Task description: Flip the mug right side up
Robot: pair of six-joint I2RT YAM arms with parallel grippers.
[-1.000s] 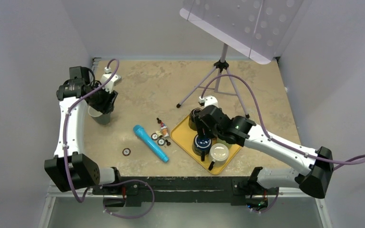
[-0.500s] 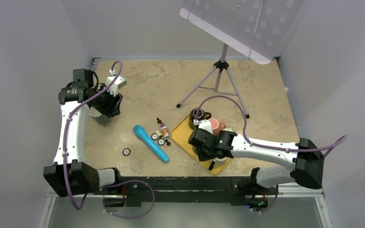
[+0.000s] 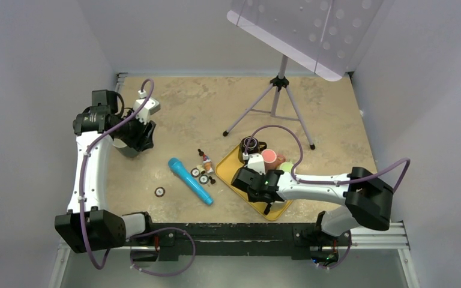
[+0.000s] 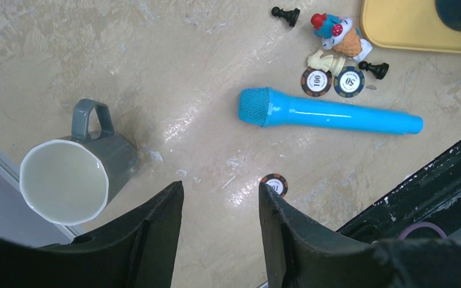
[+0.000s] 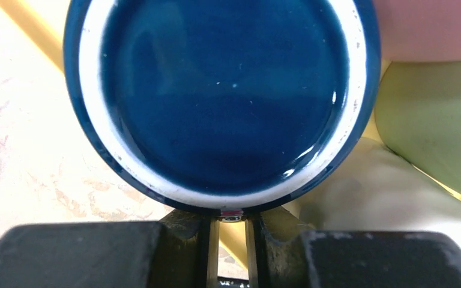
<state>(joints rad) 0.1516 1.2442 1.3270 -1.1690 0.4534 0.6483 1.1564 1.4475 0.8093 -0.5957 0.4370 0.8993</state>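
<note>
A dark blue mug (image 5: 222,90) stands upside down on the yellow tray (image 3: 228,165), its white-ringed base filling the right wrist view. My right gripper (image 5: 231,219) reaches in low from the near side. Its jaws stand almost together at the mug's near edge, apparently on its handle, with the tips hidden under the rim. From above, my right gripper (image 3: 251,180) covers that mug. At the far left my left gripper (image 4: 221,192) hangs open and empty over bare table, beside an upright grey mug (image 4: 78,174).
A pink cup (image 5: 432,30), a green cup (image 5: 438,120) and a cream one (image 5: 360,198) crowd the tray beside the blue mug. On the table lie a blue microphone (image 3: 190,180), chess pieces and chips (image 3: 204,171), a lone chip (image 3: 160,192). A tripod stand (image 3: 276,102) rises behind.
My right arm swung round and dropped low beside the blue mug, and its jaws closed from wide open. My left gripper shifted slightly away from the grey mug.
</note>
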